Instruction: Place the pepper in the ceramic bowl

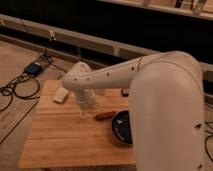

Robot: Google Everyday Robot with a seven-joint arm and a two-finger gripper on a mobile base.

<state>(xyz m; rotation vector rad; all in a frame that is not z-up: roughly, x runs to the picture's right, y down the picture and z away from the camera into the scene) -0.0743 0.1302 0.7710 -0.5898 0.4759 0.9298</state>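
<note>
The pepper (105, 115) is a slim reddish-brown piece lying on the wooden table (60, 135), just left of the ceramic bowl (122, 128). The bowl is round, glossy and black, and stands at the table's right side, partly hidden by my white arm. My gripper (89, 106) hangs at the end of the bent white arm, low over the table. It is a little to the left of and behind the pepper, and apart from it. The gripper is visible below the wrist.
A dark rectangular block (124, 92) lies at the table's far edge, right of the gripper. A white object (60, 95) lies at the far left. Cables and a blue device (34, 68) are on the floor to the left. My large arm covers the right side.
</note>
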